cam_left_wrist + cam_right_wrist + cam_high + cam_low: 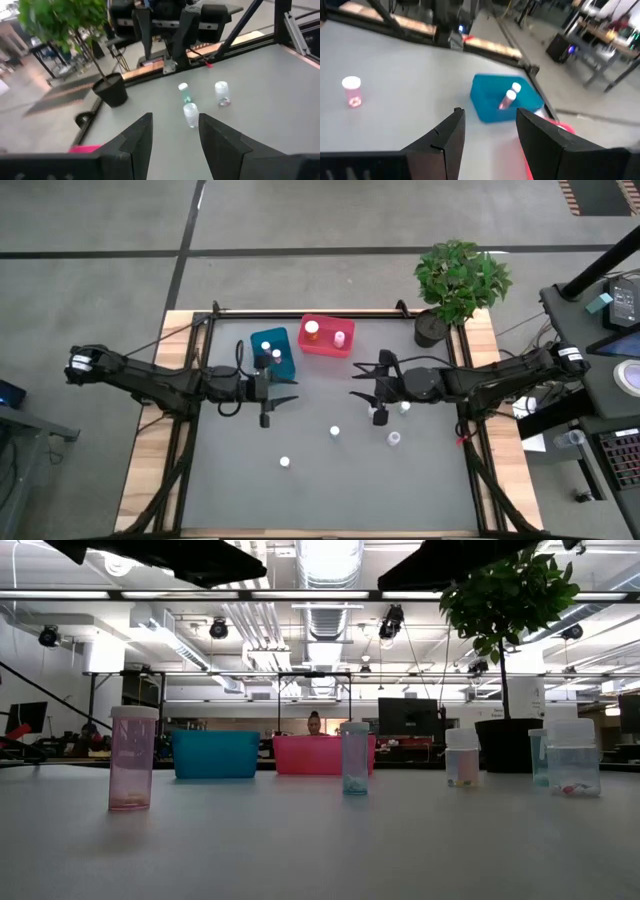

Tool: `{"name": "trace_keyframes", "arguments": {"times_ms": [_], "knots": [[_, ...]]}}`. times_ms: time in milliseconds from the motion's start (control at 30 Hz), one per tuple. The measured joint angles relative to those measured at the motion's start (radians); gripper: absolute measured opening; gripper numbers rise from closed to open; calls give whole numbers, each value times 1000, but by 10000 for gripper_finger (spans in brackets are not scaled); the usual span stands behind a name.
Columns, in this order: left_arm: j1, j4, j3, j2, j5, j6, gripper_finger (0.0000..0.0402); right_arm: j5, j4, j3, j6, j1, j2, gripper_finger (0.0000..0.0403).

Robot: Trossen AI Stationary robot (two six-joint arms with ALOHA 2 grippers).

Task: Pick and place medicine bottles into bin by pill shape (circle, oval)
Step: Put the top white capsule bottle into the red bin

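Observation:
Several white-capped medicine bottles stand upright on the grey table: one (334, 432) in the middle, one (285, 462) nearer the front, and others (394, 439) under the right arm. The teal bin (272, 352) holds two bottles (509, 98). The red bin (326, 336) holds an orange one (312, 330) and a white one. My left gripper (288, 391) hovers open, level, in front of the teal bin. My right gripper (356, 384) hovers open, facing it from the right. Both are empty, as the wrist views show (175, 132) (487, 127).
A potted plant (455, 285) stands at the table's far right corner. A pink-tinted bottle (132, 758) is nearest the low camera, on its left. Bare grey table lies along the front. A person shows in the room far behind the bins.

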State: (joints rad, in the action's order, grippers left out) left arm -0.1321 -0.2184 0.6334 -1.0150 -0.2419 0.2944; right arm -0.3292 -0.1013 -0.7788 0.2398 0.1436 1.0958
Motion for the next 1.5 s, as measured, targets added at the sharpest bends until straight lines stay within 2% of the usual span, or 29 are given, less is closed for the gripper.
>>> {"name": "trace_keyframes", "arguments": {"times_ms": [167,400,533,667,933,1033,1300,1500], "knots": [[5,18,-1,25,-2,7,142,44,213,-84,-103,0,0,166],[8,19,-2,21,-2,-34,142,102,411,-154,-171,0,0,166],[8,21,-2,13,-3,-132,142,102,459,-161,-202,0,0,166],[8,17,-2,7,-3,-157,142,102,492,-158,-298,0,0,168],[8,-7,0,1,-6,-118,142,114,782,-183,-470,0,8,208],[8,-22,2,1,-30,-62,142,128,865,-204,-479,0,51,216],[8,-80,2,2,-157,89,142,208,887,-251,-459,0,241,219],[8,-86,3,3,-183,134,142,226,909,-269,-451,-9,325,219]]}}
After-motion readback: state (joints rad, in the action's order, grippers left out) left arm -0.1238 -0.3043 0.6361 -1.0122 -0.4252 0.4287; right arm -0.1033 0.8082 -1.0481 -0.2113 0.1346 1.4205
